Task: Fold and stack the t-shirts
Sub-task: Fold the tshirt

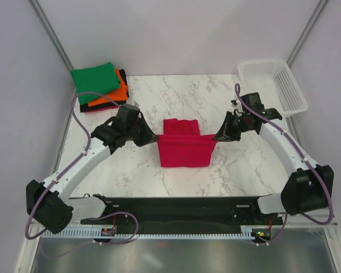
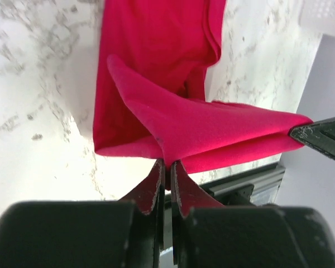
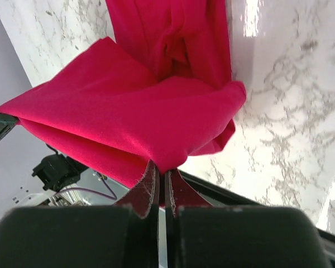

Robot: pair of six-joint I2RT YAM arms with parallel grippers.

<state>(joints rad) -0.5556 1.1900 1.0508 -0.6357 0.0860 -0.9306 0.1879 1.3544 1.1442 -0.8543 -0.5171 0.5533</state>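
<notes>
The crimson-pink short-sleeved cloth t-shirt (image 1: 184,149) sits at the middle of the white marble-patterned tabletop (image 1: 131,168). It is already narrowed to a rough rectangle, and a doubled edge is raised across its width. The left gripper (image 1: 155,138) holds that edge at the shirt's left side and the right gripper (image 1: 217,137) holds it at the right side, so the cloth runs taut between them. Holding both ends level looks meant to keep the fold line straight while the raised part is carried over the part resting on the table. I judge this to be mid-way through a crosswise fold, with stacking not yet done.

Only the overhead view shows the likely destination, a pile at the far left corner well apart from the shirt. It has a folded green tee (image 1: 95,77) on top, then a folded orange tee (image 1: 119,91) and a folded black tee (image 1: 90,106) beneath. A white plastic lattice basket (image 1: 292,91) stands at the far right. That view also shows how the jaws stand.

The wrist views do too. The left wrist camera shows its fingers (image 2: 156,184) clenched on a peak of the shirt (image 2: 156,56), with at least two layers hanging from the pinch. The right wrist camera shows its own fingers (image 3: 176,187) likewise clamped on a bunched corner (image 3: 128,100), with the rest trailing onto the marble.
</notes>
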